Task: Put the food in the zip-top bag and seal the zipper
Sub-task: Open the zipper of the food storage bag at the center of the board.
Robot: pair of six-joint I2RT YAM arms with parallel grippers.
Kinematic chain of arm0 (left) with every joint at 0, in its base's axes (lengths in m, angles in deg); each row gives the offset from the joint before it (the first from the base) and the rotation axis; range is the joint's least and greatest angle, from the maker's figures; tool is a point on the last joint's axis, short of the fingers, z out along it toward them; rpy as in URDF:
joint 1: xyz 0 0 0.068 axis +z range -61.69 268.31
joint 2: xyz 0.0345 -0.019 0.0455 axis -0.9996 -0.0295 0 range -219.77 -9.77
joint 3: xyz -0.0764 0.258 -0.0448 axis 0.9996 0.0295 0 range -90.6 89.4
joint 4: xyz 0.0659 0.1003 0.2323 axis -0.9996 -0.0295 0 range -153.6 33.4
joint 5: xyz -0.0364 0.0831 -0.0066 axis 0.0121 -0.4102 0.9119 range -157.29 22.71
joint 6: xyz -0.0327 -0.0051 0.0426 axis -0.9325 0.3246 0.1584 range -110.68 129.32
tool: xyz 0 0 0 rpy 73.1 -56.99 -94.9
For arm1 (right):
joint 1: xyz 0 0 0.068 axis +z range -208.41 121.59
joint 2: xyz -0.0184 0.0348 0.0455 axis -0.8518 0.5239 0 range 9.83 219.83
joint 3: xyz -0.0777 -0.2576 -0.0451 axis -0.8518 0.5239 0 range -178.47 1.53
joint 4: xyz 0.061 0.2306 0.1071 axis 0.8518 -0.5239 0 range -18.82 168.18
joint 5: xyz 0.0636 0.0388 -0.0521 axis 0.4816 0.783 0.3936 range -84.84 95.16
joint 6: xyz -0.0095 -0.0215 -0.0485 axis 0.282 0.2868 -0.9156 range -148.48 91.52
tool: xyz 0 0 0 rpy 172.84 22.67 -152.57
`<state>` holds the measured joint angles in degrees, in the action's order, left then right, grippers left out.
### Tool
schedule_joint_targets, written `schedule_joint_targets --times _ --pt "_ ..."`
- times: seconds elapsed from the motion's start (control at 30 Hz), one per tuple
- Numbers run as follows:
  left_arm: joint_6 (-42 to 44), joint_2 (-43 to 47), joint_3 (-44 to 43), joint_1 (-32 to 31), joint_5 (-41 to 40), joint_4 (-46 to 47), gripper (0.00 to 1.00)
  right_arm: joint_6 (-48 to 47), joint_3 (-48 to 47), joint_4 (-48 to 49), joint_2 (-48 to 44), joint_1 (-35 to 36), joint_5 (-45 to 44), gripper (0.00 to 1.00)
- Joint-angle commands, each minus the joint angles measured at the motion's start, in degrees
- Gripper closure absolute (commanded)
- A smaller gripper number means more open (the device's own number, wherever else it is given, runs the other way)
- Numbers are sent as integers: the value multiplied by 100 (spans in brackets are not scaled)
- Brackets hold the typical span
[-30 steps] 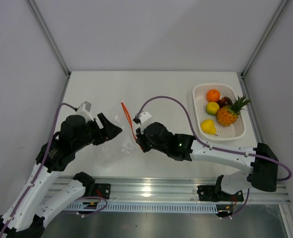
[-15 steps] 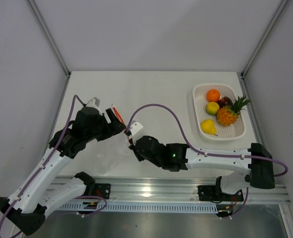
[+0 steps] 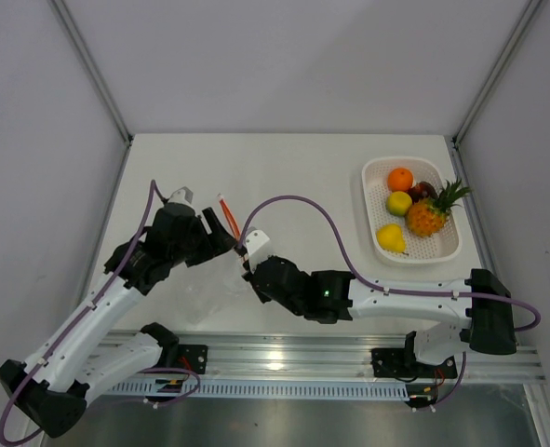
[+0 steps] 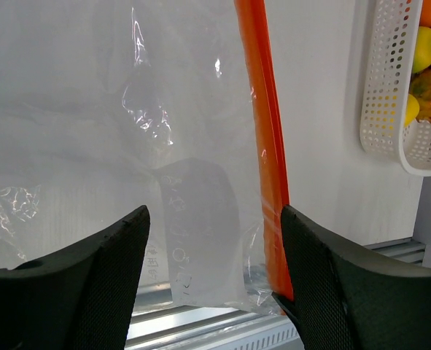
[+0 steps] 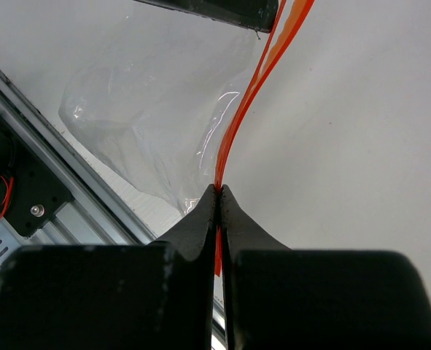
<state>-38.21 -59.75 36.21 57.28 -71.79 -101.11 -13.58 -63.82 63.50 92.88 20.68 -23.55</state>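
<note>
The clear zip-top bag point(image 3: 209, 284) lies crumpled at the near left of the table, and its red-orange zipper strip point(image 3: 226, 210) rises from it. My right gripper point(image 3: 248, 264) is shut on the zipper point(image 5: 238, 124) near its lower end, the strip pinched between the fingertips point(image 5: 219, 191). My left gripper point(image 3: 221, 237) is open and straddles the bag point(image 4: 127, 146). Its right finger point(image 4: 346, 284) touches the zipper point(image 4: 265, 146). The food sits in the white basket point(image 3: 445, 251): orange point(image 3: 400, 177), yellow-green fruit point(image 3: 399, 202), pear point(image 3: 391, 237), pineapple point(image 3: 427, 217), dark red fruit point(image 3: 424, 190).
The white perforated basket point(image 4: 386, 87) stands at the far right of the table. A metal rail point(image 3: 330, 354) runs along the near edge. Grey walls enclose the table on three sides. The right arm's purple cable point(image 3: 298, 200) arches over the table's middle.
My left gripper has moved right, up to the zipper strip. My right gripper, still shut on the strip, has shifted left and nearer, pulling the bag with it.
</note>
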Motion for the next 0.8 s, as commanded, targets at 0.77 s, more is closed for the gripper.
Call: schedule_joint_targets --times 0.77 --pt "94 -258 159 -44 -227 540 34 -39 -260 9 -8 98 -258 100"
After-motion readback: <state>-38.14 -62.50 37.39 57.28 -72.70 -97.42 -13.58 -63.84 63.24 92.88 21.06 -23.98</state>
